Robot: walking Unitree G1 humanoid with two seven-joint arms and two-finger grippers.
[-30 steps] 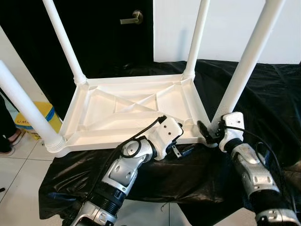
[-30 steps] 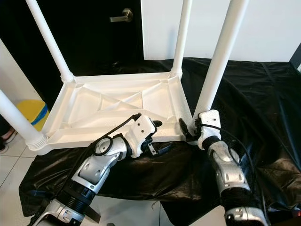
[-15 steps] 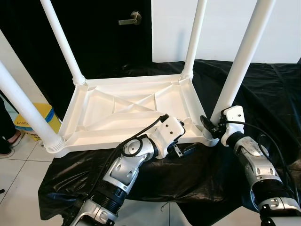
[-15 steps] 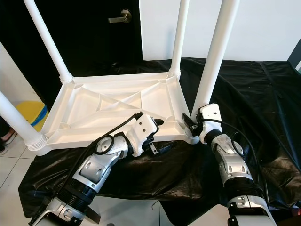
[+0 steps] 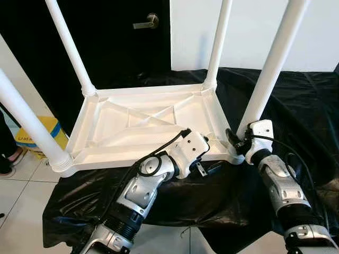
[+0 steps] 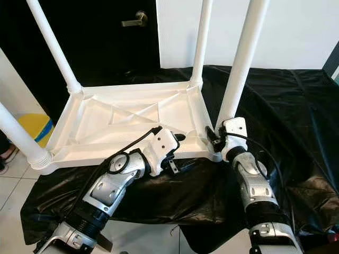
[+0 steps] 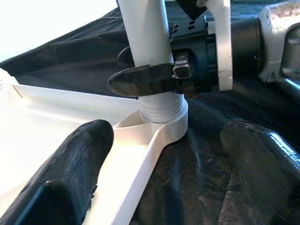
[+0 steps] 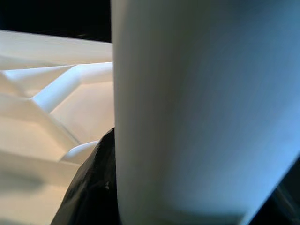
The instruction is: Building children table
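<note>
Since the white tabletop (image 5: 143,124) lies upside down on black sheeting (image 5: 296,100), all four legs stand up from its corners, and the work is at the near right corner.

Leg in hand: the near right leg (image 5: 270,69) rises from its corner socket (image 7: 161,122); in the left wrist view its ribbed foot sits in the collar, and whether it is fully home I cannot tell.

Right pincer: the right pincer (image 5: 237,144) is clamped round the foot of that leg, one black finger (image 7: 145,80) lying across the tube just above the ribs, the other behind it.

Left pincer: the left pincer (image 5: 204,165) rests at the near rim of the tabletop, just left of the same corner, its two fingers (image 7: 77,154) spread apart, one over the white rim and one over the sheeting, pinching nothing.

Doing the step well: I'd judge the leg wants seating straight down its own axis; the grip sits low, which gives little leverage against a lean, so the push or twist should be slow and the tube kept square to the socket. The spread pincer looks well placed to press on the rim and stop the top sliding on the slippery sheet.

Other legs: the far right leg (image 5: 218,45), far left leg (image 5: 69,47) and near left leg (image 5: 29,124) stand in their corners, well apart from both pincers.

Surroundings: a dark door (image 5: 106,32) and a yellow bucket (image 5: 39,132) beyond.
</note>
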